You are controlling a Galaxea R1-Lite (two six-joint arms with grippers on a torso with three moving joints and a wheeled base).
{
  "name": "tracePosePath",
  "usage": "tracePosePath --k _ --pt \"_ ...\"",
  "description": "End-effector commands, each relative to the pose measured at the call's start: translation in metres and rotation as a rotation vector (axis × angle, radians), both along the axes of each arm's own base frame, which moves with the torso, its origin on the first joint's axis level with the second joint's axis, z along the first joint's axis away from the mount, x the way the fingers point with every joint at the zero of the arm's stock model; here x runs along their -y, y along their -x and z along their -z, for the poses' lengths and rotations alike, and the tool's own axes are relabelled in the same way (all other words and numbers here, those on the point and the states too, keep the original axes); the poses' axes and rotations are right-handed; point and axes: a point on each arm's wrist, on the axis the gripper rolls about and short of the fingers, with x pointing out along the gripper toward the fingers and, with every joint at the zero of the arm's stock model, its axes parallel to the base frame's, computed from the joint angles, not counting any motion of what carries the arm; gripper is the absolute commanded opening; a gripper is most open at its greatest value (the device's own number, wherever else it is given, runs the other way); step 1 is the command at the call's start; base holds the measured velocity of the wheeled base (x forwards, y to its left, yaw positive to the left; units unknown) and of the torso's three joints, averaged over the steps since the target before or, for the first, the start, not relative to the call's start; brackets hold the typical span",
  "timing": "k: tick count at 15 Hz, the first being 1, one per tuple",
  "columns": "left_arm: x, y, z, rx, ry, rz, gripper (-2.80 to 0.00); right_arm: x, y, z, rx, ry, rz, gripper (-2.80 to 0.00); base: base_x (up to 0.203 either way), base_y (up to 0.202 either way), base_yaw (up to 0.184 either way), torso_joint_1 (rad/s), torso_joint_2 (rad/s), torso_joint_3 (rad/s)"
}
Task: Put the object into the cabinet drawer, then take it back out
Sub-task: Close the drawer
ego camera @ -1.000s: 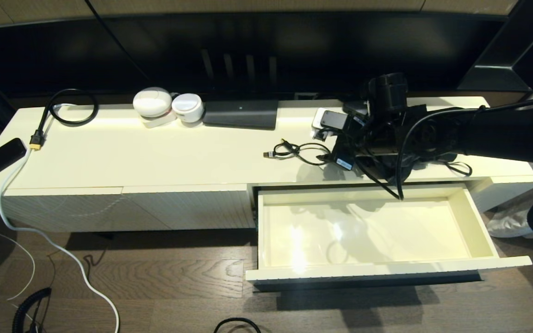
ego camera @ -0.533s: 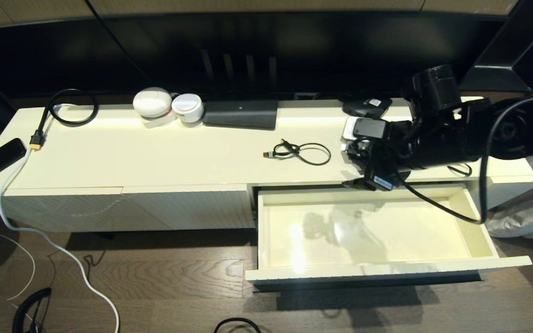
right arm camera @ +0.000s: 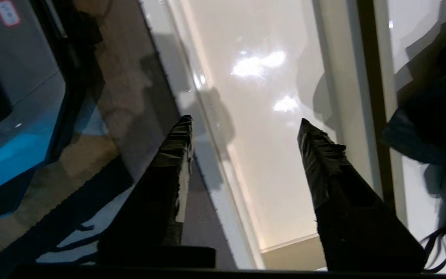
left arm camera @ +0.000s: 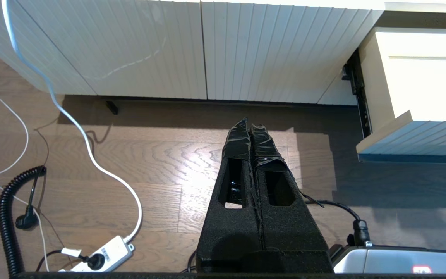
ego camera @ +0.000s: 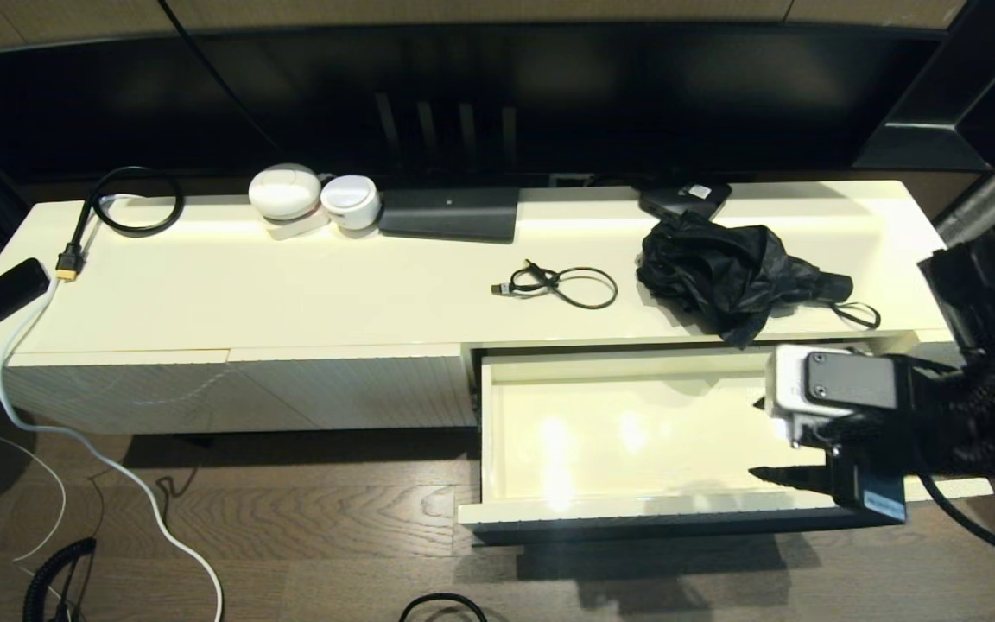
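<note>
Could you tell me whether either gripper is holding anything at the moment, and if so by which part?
Nothing is held. The right gripper is open and empty over the cabinet drawer; the left gripper is shut on nothing above the floor.

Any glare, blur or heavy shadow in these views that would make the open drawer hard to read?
Head view: bright glare patches on the cabinet drawer floor, the dark wall behind nearly black. Right wrist view: the same glare, plus soft blur on the black umbrella. Left wrist view: sharp, a bright patch on the wood floor.
</note>
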Motion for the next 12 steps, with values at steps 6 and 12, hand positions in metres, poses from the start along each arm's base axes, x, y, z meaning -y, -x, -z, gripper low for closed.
tracePosePath --k 6,12 --pt "0.0 0.0 0.0 0.0 0.0 -0.002 -2.8 0.033 0.078 0.042 -0.073 0.026 -0.011 -2.8 0.0 0.0 0.0 0.0 0.0 0.0" --pt "0.0 0.0 0.0 0.001 0.0 -0.001 -2.8 0.052 0.119 0.089 -0.187 0.067 -0.009 -2.8 0.0 0.0 0.0 0.0 0.0 0.0"
